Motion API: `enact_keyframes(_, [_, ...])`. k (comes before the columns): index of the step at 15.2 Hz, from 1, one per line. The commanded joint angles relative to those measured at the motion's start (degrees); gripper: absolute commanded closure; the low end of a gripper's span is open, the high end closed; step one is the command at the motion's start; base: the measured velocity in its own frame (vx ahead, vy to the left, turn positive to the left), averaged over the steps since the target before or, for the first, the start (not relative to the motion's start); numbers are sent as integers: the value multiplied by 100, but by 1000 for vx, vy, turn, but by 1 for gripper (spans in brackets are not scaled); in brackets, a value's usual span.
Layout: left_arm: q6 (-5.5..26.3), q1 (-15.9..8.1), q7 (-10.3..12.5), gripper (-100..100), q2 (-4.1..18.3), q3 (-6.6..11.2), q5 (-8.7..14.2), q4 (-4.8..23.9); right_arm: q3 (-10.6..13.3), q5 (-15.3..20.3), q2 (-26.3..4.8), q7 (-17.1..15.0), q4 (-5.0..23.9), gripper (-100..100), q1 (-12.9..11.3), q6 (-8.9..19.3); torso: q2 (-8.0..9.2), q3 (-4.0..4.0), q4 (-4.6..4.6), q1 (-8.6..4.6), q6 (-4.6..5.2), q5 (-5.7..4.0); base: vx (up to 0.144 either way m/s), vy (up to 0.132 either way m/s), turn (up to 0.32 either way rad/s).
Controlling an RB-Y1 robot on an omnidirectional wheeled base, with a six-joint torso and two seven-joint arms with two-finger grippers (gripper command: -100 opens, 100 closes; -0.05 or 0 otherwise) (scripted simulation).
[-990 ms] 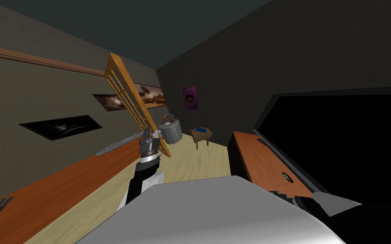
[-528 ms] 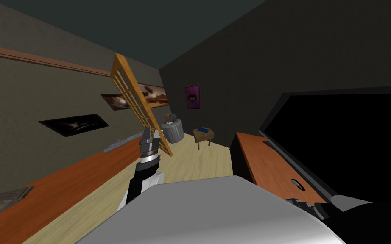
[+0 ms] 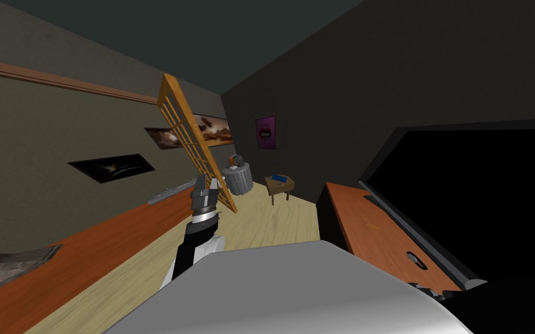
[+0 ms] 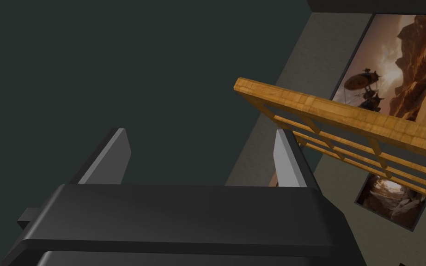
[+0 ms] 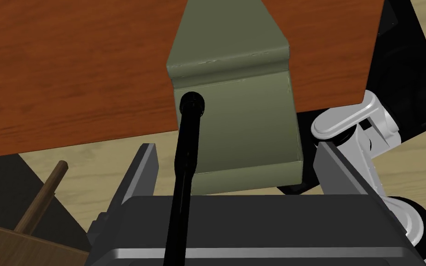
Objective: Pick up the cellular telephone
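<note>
Phone point(image 3: 414, 259): my best guess is that it is the small dark thing lying flat on the orange-brown desk point(image 3: 371, 243) to the robot's right, near that desk's close end and just beside the edge of a large black area. It is too small to be sure of, and its long axis is hard to read, though it seems to run roughly along the desk's length. The right gripper point(image 5: 234, 147) is the nearer one. It hangs low at the robot's right side with its fingers spread wide and nothing between them but a thin black rod point(image 5: 186, 138) that neither finger touches, and it looks down on an olive box point(image 5: 240, 129) and orange-brown wood. The left gripper point(image 3: 208, 184) is held up in front of the chest, pointing at the ceiling, fingers point(image 4: 115, 157) parted and empty, well apart from the phone. So the reach looks like one for the right arm, forward and outward over the desk.
</note>
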Motion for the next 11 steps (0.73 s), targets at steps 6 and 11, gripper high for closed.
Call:
enact_keyframes(6, [0,0,0,0,0,0,0,0,17,18,92,20,64,100,-4,9,2,2,4,4,-1,1,4,-13,13])
enact_keyframes(11, [0,0,0,0,-1,0,0,0,-24,-29,-165,-20,-100,100,11,-39,10,7,5,29,5,14,-10,29,-68])
